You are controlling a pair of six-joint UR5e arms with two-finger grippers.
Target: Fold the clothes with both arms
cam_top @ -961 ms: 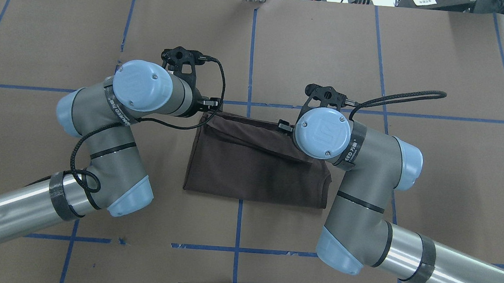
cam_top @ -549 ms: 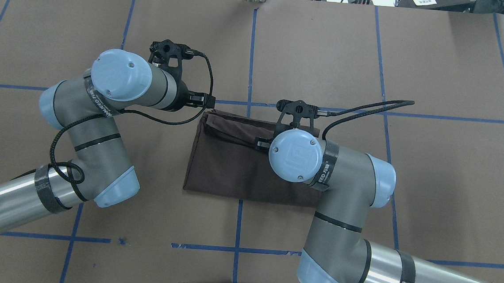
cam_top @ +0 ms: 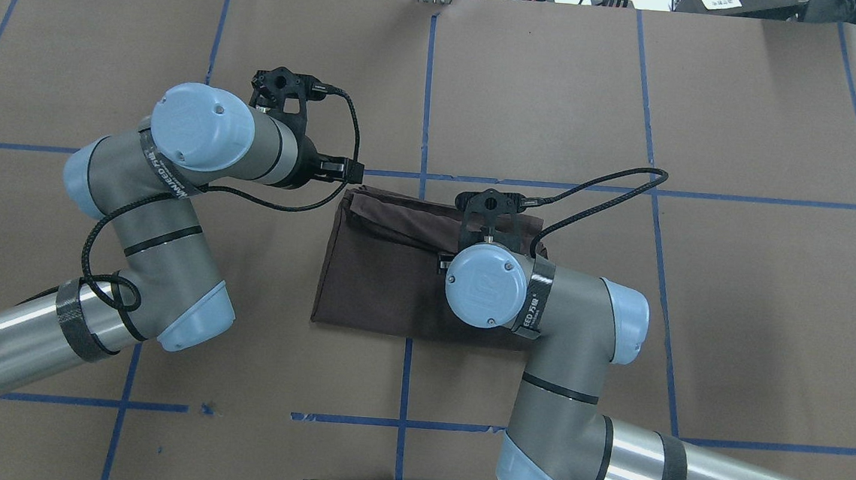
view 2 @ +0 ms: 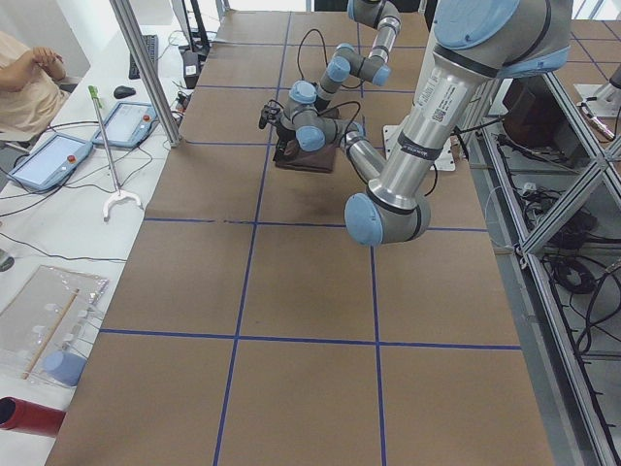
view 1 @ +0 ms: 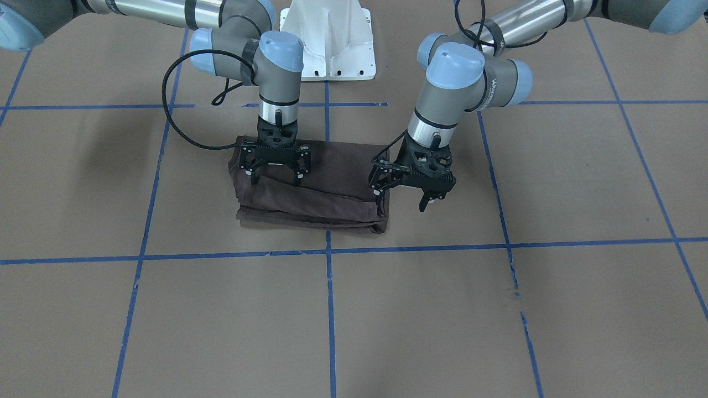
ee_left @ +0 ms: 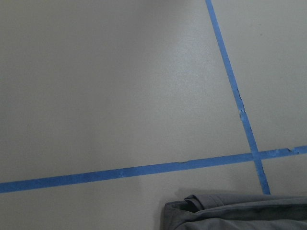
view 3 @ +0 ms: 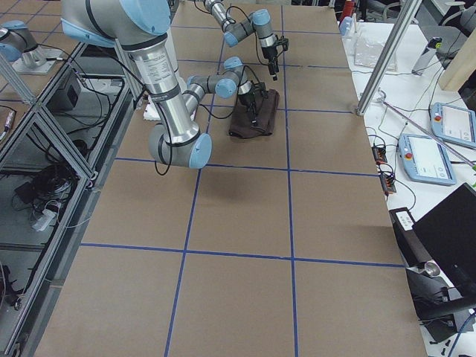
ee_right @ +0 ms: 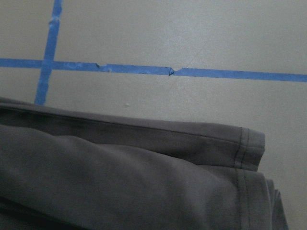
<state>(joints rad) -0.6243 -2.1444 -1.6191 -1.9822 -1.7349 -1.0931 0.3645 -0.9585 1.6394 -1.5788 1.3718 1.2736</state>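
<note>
The dark brown T-shirt (view 1: pixel 326 190) lies folded into a rectangle at mid-table (cam_top: pixel 380 274). In the front-facing view my right gripper (view 1: pixel 275 176) hangs open just above the shirt's left part, fingers pointing down, nothing between them. My left gripper (view 1: pixel 401 196) is open too, tilted, just off the shirt's right edge and above the paper. From overhead both grippers are partly hidden under their wrists (cam_top: pixel 485 285) (cam_top: pixel 283 158). The right wrist view shows a stitched hem (ee_right: pixel 244 158). A folded shirt corner (ee_left: pixel 230 211) shows in the left wrist view.
Brown paper with a blue tape grid (view 1: pixel 332 251) covers the table. The white pedestal base (view 1: pixel 327 38) stands behind the shirt. Beside the table, tablets (view 2: pixel 58 155) lie on a white bench and a person (view 2: pixel 24 73) sits there.
The right arm swung from the shirt's far right corner inward over the shirt and nearer the robot. The left arm moved slightly left, still by the shirt's far left corner. The shirt lies still.
</note>
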